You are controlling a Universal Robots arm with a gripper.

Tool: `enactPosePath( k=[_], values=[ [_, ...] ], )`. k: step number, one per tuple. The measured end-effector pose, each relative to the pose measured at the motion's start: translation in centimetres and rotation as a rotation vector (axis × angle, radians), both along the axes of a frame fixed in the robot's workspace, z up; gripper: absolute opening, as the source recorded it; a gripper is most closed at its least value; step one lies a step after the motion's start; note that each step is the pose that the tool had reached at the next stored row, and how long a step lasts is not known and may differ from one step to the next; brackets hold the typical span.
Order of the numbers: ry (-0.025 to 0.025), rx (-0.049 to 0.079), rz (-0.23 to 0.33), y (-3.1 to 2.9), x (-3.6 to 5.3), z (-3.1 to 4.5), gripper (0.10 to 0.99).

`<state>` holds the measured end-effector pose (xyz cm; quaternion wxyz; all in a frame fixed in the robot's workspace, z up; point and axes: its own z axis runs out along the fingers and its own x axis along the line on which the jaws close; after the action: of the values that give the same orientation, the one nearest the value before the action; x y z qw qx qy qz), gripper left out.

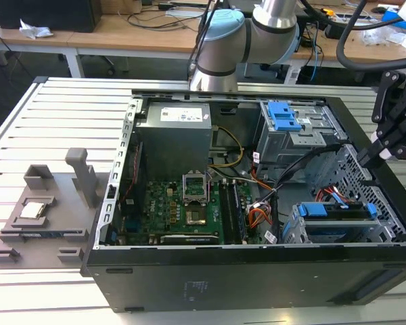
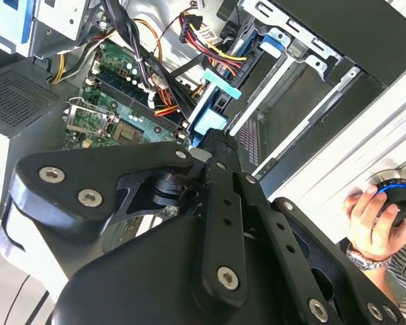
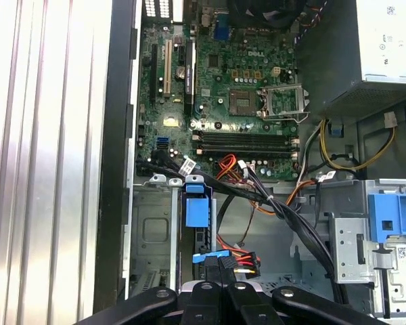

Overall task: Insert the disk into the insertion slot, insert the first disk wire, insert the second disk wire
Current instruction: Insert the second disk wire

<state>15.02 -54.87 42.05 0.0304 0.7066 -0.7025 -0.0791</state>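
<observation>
silver arm (image 1: pixel 274 13), pale blue joint cap (image 1: pixel 223 40), black screwed gripper linkage (image 2: pixel 220 223).

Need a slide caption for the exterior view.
Open computer case on slatted table; disk sits in its insertion slot, claw hovering above.

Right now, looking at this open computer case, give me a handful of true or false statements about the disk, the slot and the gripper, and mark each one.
1. The disk with its blue carrier sits in the insertion slot at the exterior view's right. True.
2. The computer case has its side cover on. False: it lies open, with the motherboard exposed.
3. The gripper hangs above the case's drive end. True.
4. The gripper carries the disk. False: the disk is in the cage, apart from it.
5. A grey fixture sits on the table outside the case. True.
</observation>
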Motion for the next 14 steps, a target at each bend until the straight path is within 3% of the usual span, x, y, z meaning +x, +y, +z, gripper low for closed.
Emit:
enactPosePath(
  k=[14],
  values=[
    [0.0000, 0.000, 0.000, 0.00, 0.00, 0.02, 0.106]
  ],
)
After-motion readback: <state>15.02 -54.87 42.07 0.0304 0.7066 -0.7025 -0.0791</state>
